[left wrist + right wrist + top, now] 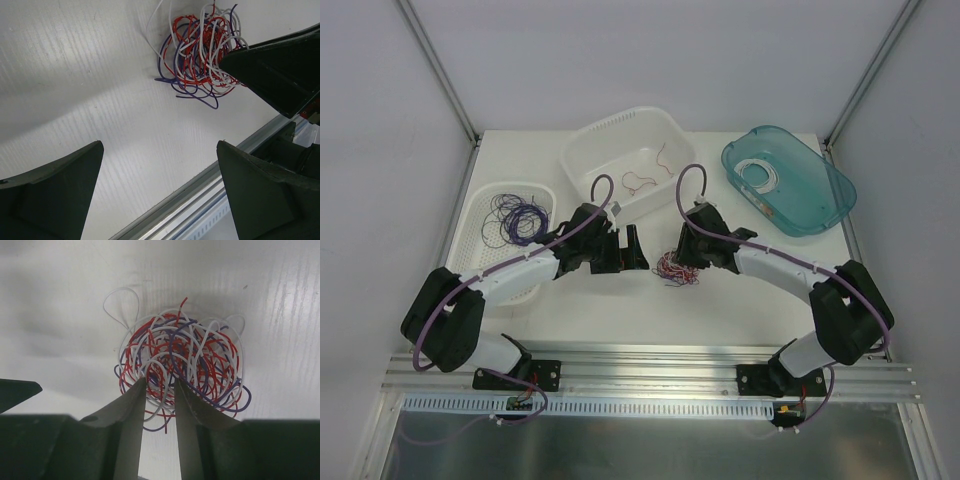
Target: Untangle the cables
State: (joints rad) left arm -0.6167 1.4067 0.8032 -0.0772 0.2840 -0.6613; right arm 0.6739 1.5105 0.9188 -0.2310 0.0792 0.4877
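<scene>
Tangled ball of thin red, purple and white cables (pixel 674 270) at white worktop (pixel 620 315) centre, four o'clock of the wide-spread left fingers (pixel 55 190). The right fingers (pixel 131 407), narrowly parted, straddle it, apparently gripping nothing.

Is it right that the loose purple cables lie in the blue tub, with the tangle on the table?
No: the top view shows the purple cables in the white slotted basket on the left, not the blue tub. The tangle is on the table.

White table (pixel 720 305), tangled cables (pixel 673 270) mid-table, white basket (pixel 470 250), white tub (pixel 585 165), teal tray (pixel 812 198)
</scene>
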